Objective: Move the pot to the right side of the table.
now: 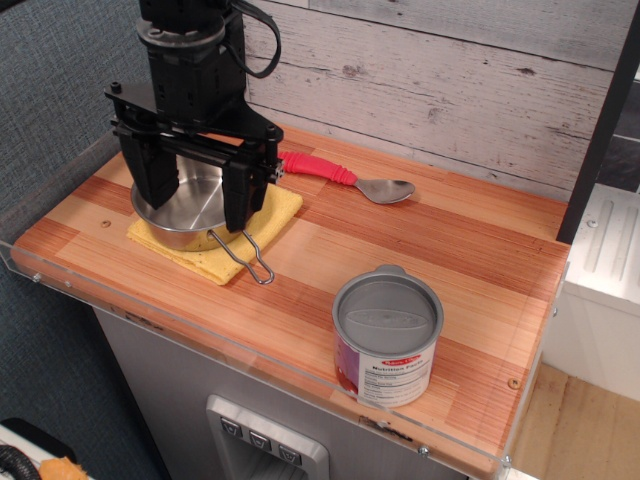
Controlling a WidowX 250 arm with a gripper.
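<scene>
The table [400,250] fills most of the view, a striped reddish and light wood top with clear edge guards along its front and left side; its far right end is cut off behind a dark vertical post [600,130]. A weathered grey plank wall [450,80] stands behind it.

The black robot arm [185,50] comes straight down from the top edge, where its upper part is cut out of view. It hangs vertically over the left part of the table, with a cable looping at its side. The gripper [190,195] is spread wide: one finger [150,175] appears at the left rim of the pot, the other [240,195] at its right rim. Whether the fingers actually touch the metal cannot be told.

The tin can [387,338], grey-lidded and labelled, stands upright near the front edge, well apart from the arm.

The yellow cloth [270,215] lies flat on the left part of the table, largely covered by the pan.

The pot [195,205] sits on that cloth at the left side of the table. Much of its rim and bowl is hidden behind the gripper body. Its thin wire handle [245,258] lies folded out toward the front, past the cloth's edge.

A spoon [385,190] with a red handle lies near the back wall, its handle end hidden behind the right finger.
</scene>
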